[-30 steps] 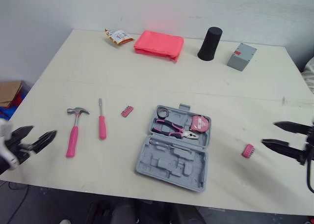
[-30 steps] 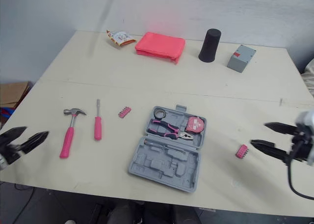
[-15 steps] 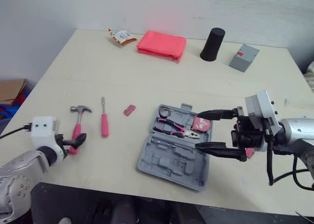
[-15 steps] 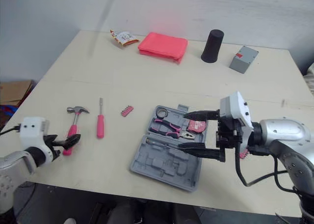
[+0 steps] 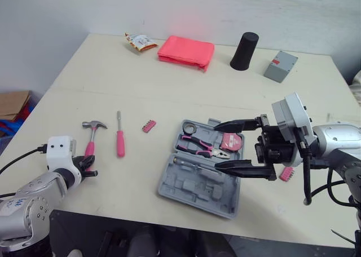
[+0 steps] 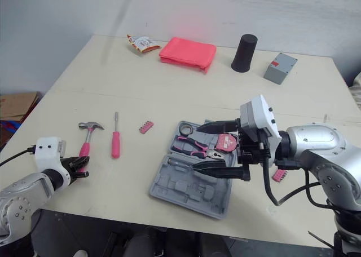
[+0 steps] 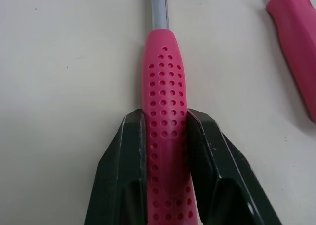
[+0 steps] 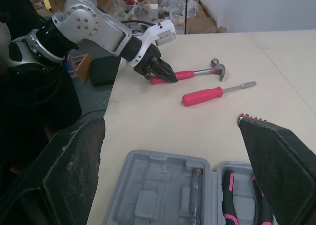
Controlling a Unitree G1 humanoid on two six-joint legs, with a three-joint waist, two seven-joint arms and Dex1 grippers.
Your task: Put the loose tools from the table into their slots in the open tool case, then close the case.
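Note:
A pink-handled hammer (image 5: 90,138) lies on the table at the left. My left gripper (image 7: 166,120) is shut on its dotted pink handle, near the handle's end. A pink screwdriver (image 5: 119,144) lies just to the right of the hammer, and a pink bit holder (image 5: 148,125) further right. The grey tool case (image 5: 192,189) stands open in the middle, holding pliers (image 5: 200,147) and a pink tape measure (image 5: 229,141). My right gripper (image 5: 217,145) hovers wide open over the case's right side with nothing between its fingers. A second bit holder (image 5: 286,173) lies right of the case.
Along the back of the table are a snack packet (image 5: 139,41), a folded pink cloth (image 5: 185,51), a black cup (image 5: 244,43) and a small grey box (image 5: 280,65). A cardboard box (image 5: 11,105) sits on the floor to the left.
Both arms came in from the table's sides. My left gripper has closed on the hammer's handle. My right gripper, still open, has edged left over the case.

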